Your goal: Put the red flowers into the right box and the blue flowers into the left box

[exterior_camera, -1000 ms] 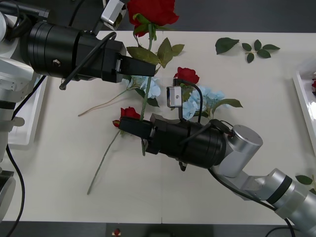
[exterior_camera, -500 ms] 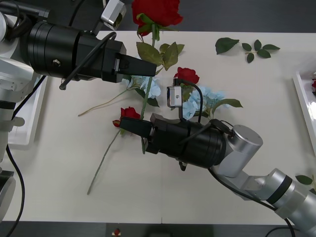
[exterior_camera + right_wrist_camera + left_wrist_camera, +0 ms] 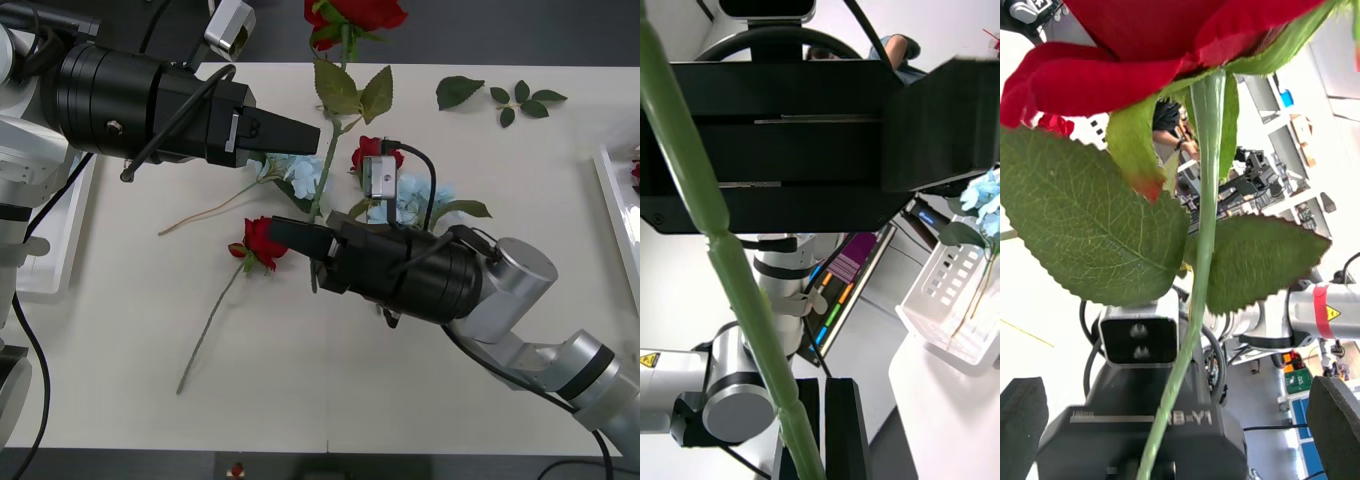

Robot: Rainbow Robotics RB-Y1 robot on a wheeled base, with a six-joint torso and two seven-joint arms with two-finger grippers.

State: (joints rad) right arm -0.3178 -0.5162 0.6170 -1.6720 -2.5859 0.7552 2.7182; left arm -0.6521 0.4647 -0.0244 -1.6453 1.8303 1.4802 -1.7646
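Observation:
My right gripper [image 3: 305, 250] is shut on the lower stem [image 3: 737, 300] of a red rose, held above the table's middle with its bloom [image 3: 355, 12] past the far edge. My left gripper [image 3: 312, 135] stands open beside that stem, just under the leaves; its wrist view has the bloom [image 3: 1150, 37] close above its spread fingers. A second red rose [image 3: 262, 242] lies on the table left of the right gripper, and a third [image 3: 375, 152] behind it. Blue flowers [image 3: 305, 175] lie around it, another cluster [image 3: 410, 200] behind the right wrist. The left box [image 3: 55, 250] is mostly hidden by the left arm. The right box [image 3: 612, 190] shows at the right edge.
Loose green leaf sprigs [image 3: 500, 95] lie at the back right, and another sprig [image 3: 615, 362] sits at the right edge. In the right wrist view a pale-blue bloom [image 3: 977, 196] hangs over a white slotted tray [image 3: 951, 315].
My right gripper has moved right and slightly away with the held rose, so stem and bloom have shifted right, off the left gripper's fingers. The left arm has stayed put.

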